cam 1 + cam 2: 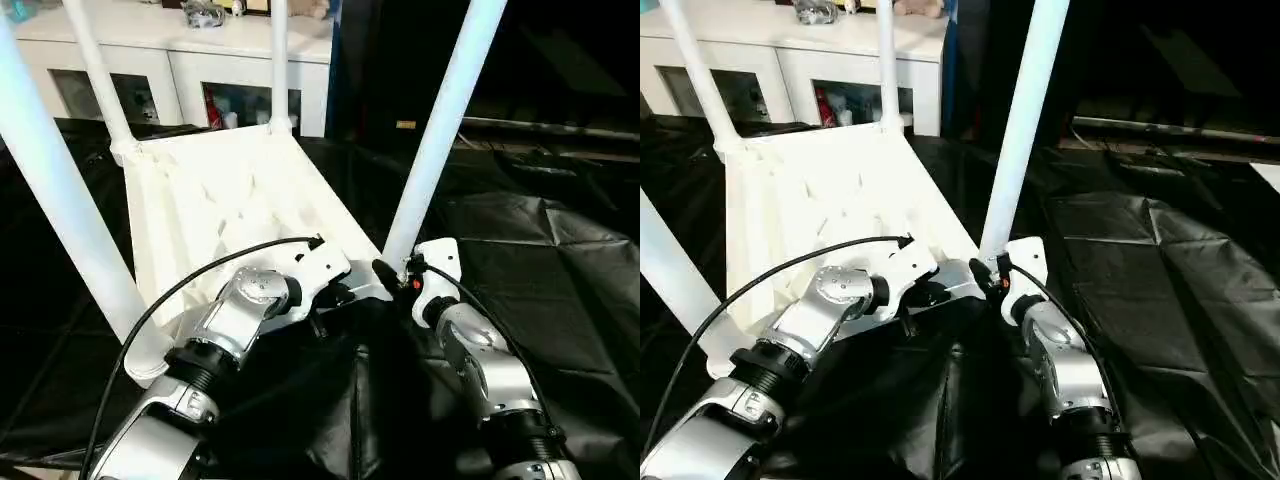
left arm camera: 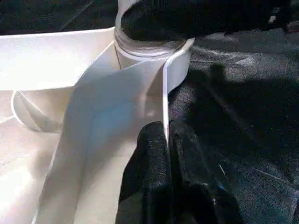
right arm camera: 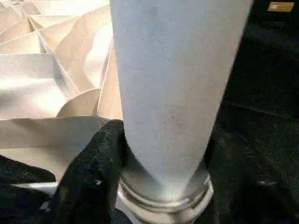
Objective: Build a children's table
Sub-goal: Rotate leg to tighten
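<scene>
The white children's table top (image 1: 230, 200) lies upside down on black cloth, ribbed underside up. All four tube legs stand in its corner sockets: near-right leg (image 1: 440, 130), near-left leg (image 1: 60, 200), and two far ones (image 1: 100, 70) (image 1: 279, 60). My left gripper (image 2: 166, 154) is shut on the thin upright rim of the top, right beside the near-right socket (image 2: 154, 56). My right gripper (image 3: 161, 177) is shut around the near-right leg (image 3: 173, 84) just above its collar, one black finger (image 3: 93, 172) on each side. Both grippers meet at that corner (image 1: 390, 280).
Black cloth (image 1: 560, 260) covers the floor around the table, wrinkled at the right. A white cabinet (image 1: 200, 60) with glass doors stands behind the table's far edge. A dark, unlit area with a rail lies at the back right.
</scene>
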### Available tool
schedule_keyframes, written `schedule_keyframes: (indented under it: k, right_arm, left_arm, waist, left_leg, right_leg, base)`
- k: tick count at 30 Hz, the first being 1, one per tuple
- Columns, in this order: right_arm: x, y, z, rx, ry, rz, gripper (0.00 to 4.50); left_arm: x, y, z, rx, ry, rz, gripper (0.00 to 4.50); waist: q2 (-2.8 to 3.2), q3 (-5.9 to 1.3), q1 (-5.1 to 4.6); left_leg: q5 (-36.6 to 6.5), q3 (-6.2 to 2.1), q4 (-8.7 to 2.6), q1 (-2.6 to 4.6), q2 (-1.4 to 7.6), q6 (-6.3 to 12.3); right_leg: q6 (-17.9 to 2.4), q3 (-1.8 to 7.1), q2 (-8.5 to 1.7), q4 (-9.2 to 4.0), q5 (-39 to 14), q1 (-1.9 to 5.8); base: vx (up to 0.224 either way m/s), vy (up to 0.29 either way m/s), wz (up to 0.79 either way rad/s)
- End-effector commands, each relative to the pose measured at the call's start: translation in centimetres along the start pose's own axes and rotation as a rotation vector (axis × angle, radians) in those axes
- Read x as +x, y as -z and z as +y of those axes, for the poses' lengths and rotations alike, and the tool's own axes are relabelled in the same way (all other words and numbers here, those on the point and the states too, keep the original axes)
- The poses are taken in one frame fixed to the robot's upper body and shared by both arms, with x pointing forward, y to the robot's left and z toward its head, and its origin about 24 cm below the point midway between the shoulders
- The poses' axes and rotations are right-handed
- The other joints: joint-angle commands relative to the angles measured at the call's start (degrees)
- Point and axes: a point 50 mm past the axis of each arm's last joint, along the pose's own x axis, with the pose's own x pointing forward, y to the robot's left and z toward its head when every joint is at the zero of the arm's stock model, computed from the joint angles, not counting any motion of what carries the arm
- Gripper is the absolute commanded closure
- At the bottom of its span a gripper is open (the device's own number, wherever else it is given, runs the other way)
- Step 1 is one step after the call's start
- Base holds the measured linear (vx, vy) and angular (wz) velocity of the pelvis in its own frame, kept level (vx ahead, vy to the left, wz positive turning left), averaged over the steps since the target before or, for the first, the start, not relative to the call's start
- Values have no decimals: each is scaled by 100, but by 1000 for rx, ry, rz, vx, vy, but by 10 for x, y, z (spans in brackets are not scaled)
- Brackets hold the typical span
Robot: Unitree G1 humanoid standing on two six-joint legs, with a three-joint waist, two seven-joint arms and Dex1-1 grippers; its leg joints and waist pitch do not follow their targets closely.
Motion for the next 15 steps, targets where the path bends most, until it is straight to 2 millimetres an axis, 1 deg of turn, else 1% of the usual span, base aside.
schedule_keyframes:
  k: [1, 2, 3, 4, 5, 6, 7, 8, 9, 10, 11, 12, 13, 14, 15]
  right_arm:
    - [5, 11, 24, 24, -153, 67, 158]
    - [2, 9, 22, 14, -182, 63, 147]
    - [-4, 7, 17, -21, -263, 74, 147]
    - [-4, 7, 17, -21, -263, 74, 147]
    - [-6, 7, 16, -38, -299, 83, 147]
    - [-10, 7, 13, -67, -332, 93, 147]
    - [-15, 6, 7, -96, -379, 109, 147]
    - [-19, 5, 3, -116, -428, 115, 147]
    - [-19, 5, 3, -116, -428, 115, 147]
    - [-26, 1, -3, -133, -505, 127, 147]
    - [-31, -3, -7, -156, -554, 135, 147]
    - [-31, -3, -7, -156, -554, 135, 147]
    - [-34, -5, -9, -173, -585, 143, 147]
    - [-37, -7, -13, -190, -617, 152, 147]
    - [-38, -9, -17, -203, -645, 168, 147]
  left_arm:
    - [19, 15, -34, -19, 193, 65, 450]
    - [15, 19, -31, -18, 198, 80, 450]
    - [8, 25, -26, -14, 207, 97, 450]
    - [8, 25, -26, -14, 207, 97, 450]
    - [5, 26, -24, -13, 210, 102, 450]
    - [2, 28, -22, -12, 219, 105, 450]
    - [-3, 30, -20, -7, 240, 110, 450]
    - [-8, 33, -18, -5, 260, 121, 450]
    - [-8, 33, -18, -5, 260, 121, 450]
    - [-15, 38, -14, 6, 287, 141, 450]
    - [-21, 41, -12, 4, 314, 152, 450]
    - [-21, 41, -12, 4, 314, 152, 450]
    - [-25, 43, -11, 2, 333, 158, 450]
    - [-30, 44, -10, 6, 367, 155, 450]
    - [-36, 44, -10, 5, 413, 145, 450]
  waist:
    - [33, -56, -24]
    - [49, -65, -20]
    - [50, -75, -17]
    - [48, -98, -6]
    - [62, -121, 8]
    - [65, -125, 21]
    - [54, -126, 21]
    - [51, -155, 28]
    - [55, -165, 37]
    - [59, -169, 43]
    - [52, -170, 42]
    - [60, -169, 77]
    - [61, -169, 87]
    - [80, -165, 101]
    - [86, -167, 110]
  left_leg:
    - [-2844, -87, -511, 13, 113, -146]
    - [-2763, -78, -513, -7, 113, -129]
    - [-2611, -75, -517, -37, 115, -89]
    - [-2455, -74, -508, -61, 110, -41]
    - [-2044, -50, -489, -99, 132, 51]
    - [-1828, -18, -456, -79, 128, 113]
    - [-1744, -11, -446, -89, 125, 146]
    - [-1492, -11, -421, -121, 121, 221]
    - [-1231, 11, -389, -105, 120, 312]
    - [-1119, 24, -376, -95, 115, 352]
    - [-940, 24, -371, -112, 111, 456]
    - [-868, 29, -357, -99, 117, 536]
    - [-826, 30, -357, -89, 124, 553]
    - [-811, 30, -361, -83, 127, 561]
    - [-862, 25, -370, -69, 138, 545]
  right_leg:
    - [-705, 136, -186, -549, -2493, -75]
    - [-761, 138, -178, -527, -2272, -51]
    - [-822, 142, -178, -493, -2032, -12]
    - [-851, 136, -166, -466, -1816, 34]
    - [-985, 150, -167, -412, -1231, 60]
    - [-1123, 146, -172, -398, -956, 60]
    - [-1179, 147, -173, -384, -867, 77]
    - [-1263, 138, -181, -339, -582, 142]
    - [-1370, 140, -174, -310, -199, 138]
    - [-1439, 142, -181, -298, -28, 132]
    - [-1500, 132, -172, -271, 185, 174]
    - [-1544, 127, -181, -264, 268, 183]
    - [-1567, 127, -185, -258, 298, 182]
    - [-1603, 124, -187, -256, 256, 180]
    - [-1642, 117, -187, -254, 158, 178]
  base:
    - [0, 0, 0]
    - [0, 0, 0]
    - [0, 0, 0]
    - [0, 0, 0]
    - [0, 0, 0]
    - [54, -22, 4]
    - [62, -25, 3]
    - [62, -25, 3]
    - [64, -27, 1]
    - [52, -25, 1]
    - [52, -25, 1]
    - [0, 0, 0]
    - [0, 0, 0]
    - [0, 0, 0]
    - [0, 0, 0]
